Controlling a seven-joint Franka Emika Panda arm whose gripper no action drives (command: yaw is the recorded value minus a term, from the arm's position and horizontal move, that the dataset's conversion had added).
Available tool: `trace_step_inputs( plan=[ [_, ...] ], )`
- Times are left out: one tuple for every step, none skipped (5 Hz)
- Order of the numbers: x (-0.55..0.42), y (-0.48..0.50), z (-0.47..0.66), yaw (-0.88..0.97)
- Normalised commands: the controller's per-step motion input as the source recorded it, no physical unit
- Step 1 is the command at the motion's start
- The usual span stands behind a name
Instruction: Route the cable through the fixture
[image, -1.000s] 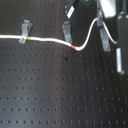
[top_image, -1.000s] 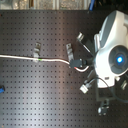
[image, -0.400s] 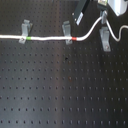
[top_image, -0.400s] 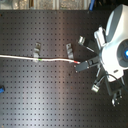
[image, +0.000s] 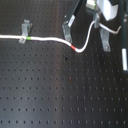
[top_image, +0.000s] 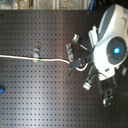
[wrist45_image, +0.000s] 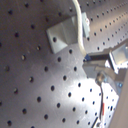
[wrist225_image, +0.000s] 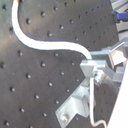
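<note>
**Cable carried toward the next clip**

The dark perforated surface (image: 65, 95) fills both exterior views. In the second exterior view the arm (top_image: 111, 50) hangs over the second exterior view's right side. Three small grey clips are seen along the far side in the first exterior view: the first clip (image: 24, 31), the second clip (image: 67, 31) and the third clip (image: 104, 40).

The cable (image: 50, 39) lies on the surface with its long axis running across the first exterior view, from the first exterior view's left edge, past the first clip where its green band (image: 28, 37) sits, to the second clip. Just beyond, at the red band (image: 75, 47), it leaves the surface and curves up toward the jaws (image: 96, 17), then runs on through them and back down beyond. The third clip stands apart from it, unthreaded.

The step in hand is judged to be the carrying of the lifted middle stretch over to the third clip. In the second wrist view the cable (wrist225_image: 45, 42) is seen to pass between the fingers (wrist225_image: 92, 67) and run on beyond them, so the jaws are judged to be pinching it. Next, the lifted stretch would need to be lowered so the cord drops into the clip's slot, with slack kept so the earlier clips are not pulled free.
</note>
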Motion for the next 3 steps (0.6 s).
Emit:
trace_step_inputs(
  plan=[
    [-0.148, 0.483, 0.16, 0.0],
    [0.08, 0.137, 0.43, -0.06],
    [0.007, -0.03, 0.74, -0.19]
  ],
)
